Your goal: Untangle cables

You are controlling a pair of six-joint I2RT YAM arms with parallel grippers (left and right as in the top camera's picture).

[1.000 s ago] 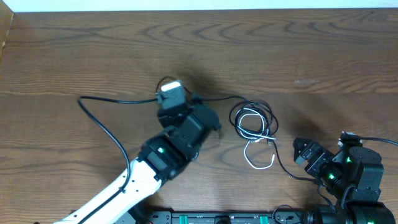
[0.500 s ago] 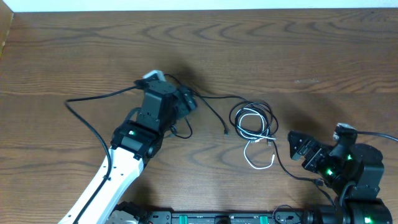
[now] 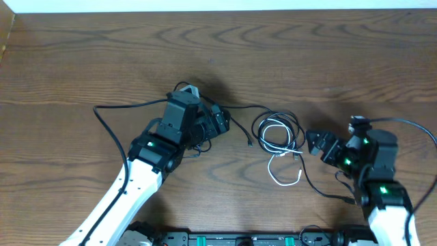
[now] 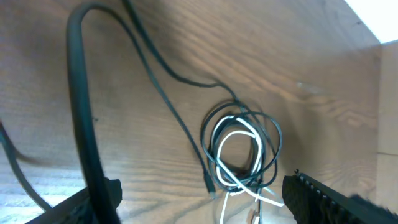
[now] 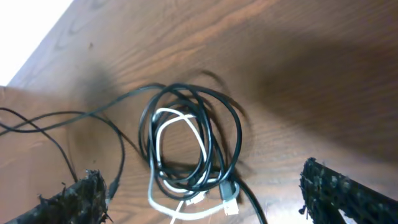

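Observation:
The cables (image 3: pixel 278 134) lie bunched in the middle of the table: black loops coiled around a white cord (image 3: pixel 285 176) whose tail loops toward the front. One black strand (image 3: pixel 240 128) runs left out of the coil and ends in a free plug. My left gripper (image 3: pixel 222 123) stands open just left of that strand, nothing between its fingers. My right gripper (image 3: pixel 316 145) is open right beside the coil's right side. In the left wrist view the coil (image 4: pixel 242 155) lies ahead of the gripper (image 4: pixel 199 208). The right wrist view has the coil (image 5: pixel 193 143) between the wide-apart fingers (image 5: pixel 84 199).
A thick black arm wire (image 3: pixel 113 123) arcs over the table left of the left arm. Another black cable strand (image 3: pixel 321 191) trails from the coil toward the front right, near the right arm's base. The table's far edge (image 3: pixel 218 11) runs along the top.
The left gripper opened wider, swung left and came back right toward the coil; the black strand's plug now lies free on the table. The right gripper moved down and left to the coil.

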